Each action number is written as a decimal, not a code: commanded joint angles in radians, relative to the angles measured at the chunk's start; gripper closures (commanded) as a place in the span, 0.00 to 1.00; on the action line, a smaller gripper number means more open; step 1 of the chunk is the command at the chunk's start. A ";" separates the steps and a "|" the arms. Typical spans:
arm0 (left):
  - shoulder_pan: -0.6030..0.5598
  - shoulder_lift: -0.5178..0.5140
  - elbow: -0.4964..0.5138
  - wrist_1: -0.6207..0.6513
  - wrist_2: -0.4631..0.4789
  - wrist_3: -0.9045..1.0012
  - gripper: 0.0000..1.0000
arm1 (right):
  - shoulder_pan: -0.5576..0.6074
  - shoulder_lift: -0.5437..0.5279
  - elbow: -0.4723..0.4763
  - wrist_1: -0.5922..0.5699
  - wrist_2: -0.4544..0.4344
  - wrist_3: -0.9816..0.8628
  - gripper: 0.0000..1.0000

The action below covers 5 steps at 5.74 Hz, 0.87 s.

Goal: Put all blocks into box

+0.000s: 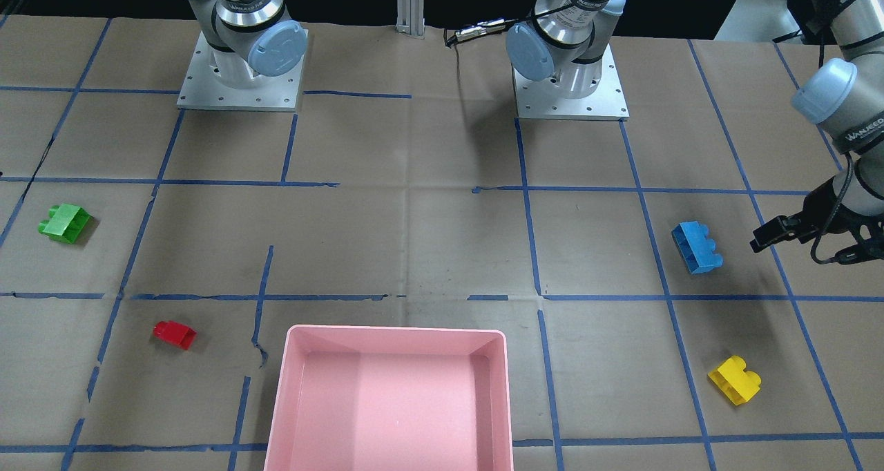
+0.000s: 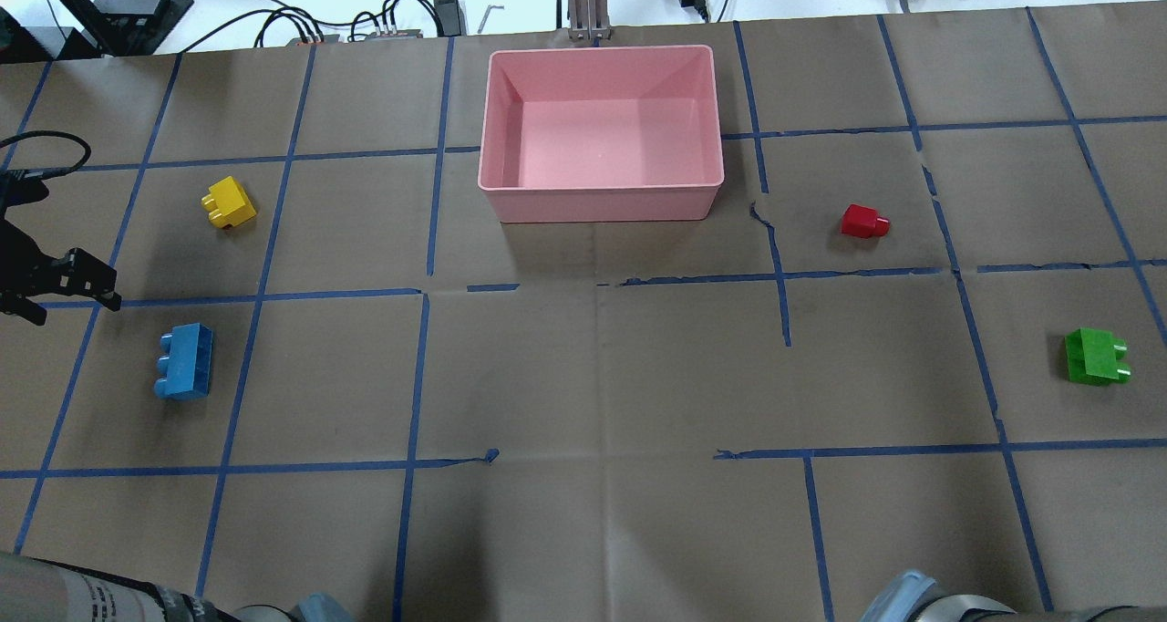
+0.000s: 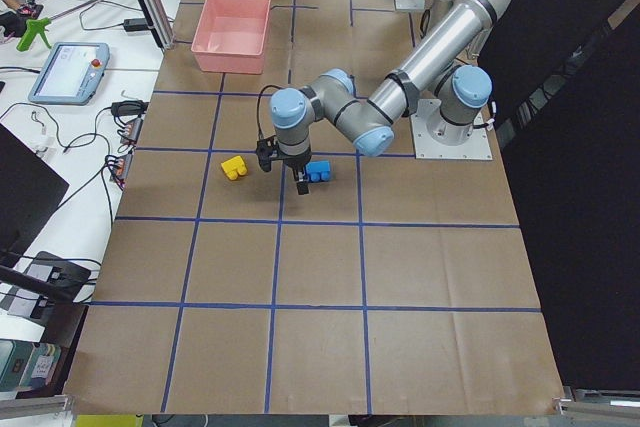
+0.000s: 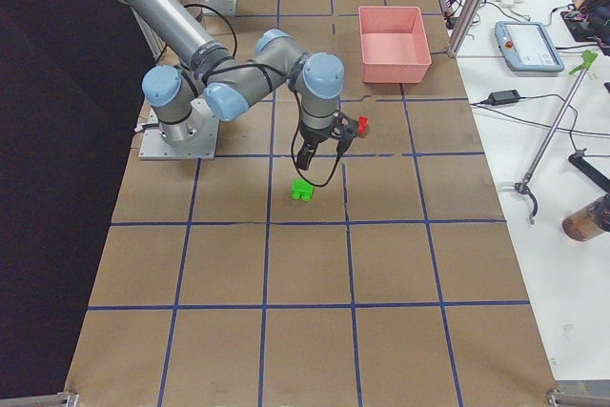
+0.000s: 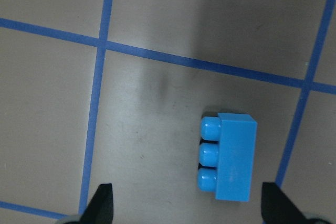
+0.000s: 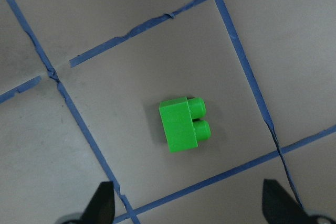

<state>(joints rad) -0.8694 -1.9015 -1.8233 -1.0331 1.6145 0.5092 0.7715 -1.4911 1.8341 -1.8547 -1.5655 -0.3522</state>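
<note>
The pink box (image 2: 602, 52) stands at the table's far middle with nothing in it. The blue block (image 2: 185, 360) and yellow block (image 2: 228, 202) lie on the left, the red block (image 2: 862, 221) and green block (image 2: 1097, 356) on the right. My left gripper (image 2: 91, 285) hovers open above the table just beside the blue block (image 5: 231, 156), which lies off-centre between its fingertips (image 5: 105, 203). My right gripper (image 6: 189, 211) is open and empty above the green block (image 6: 181, 124); it also shows in the exterior right view (image 4: 324, 150).
Brown paper with blue tape grid lines covers the table (image 2: 602, 376). Both arm bases (image 1: 573, 77) sit at the robot's side. Cables and tools (image 2: 383, 20) lie beyond the far edge behind the box.
</note>
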 commanded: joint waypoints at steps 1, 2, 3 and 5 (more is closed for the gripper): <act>-0.058 -0.028 -0.016 0.031 -0.021 -0.113 0.01 | -0.014 0.035 0.127 -0.170 0.004 -0.010 0.01; -0.103 -0.016 -0.037 0.033 -0.013 -0.145 0.01 | -0.014 0.078 0.152 -0.222 0.002 -0.010 0.01; -0.105 -0.033 -0.045 0.033 -0.012 -0.143 0.01 | -0.015 0.124 0.172 -0.272 0.004 -0.052 0.01; -0.103 -0.034 -0.091 0.057 -0.010 -0.141 0.01 | -0.015 0.178 0.210 -0.336 0.004 -0.087 0.01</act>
<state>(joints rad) -0.9719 -1.9347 -1.8923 -0.9931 1.6040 0.3677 0.7563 -1.3353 2.0226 -2.1705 -1.5632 -0.4299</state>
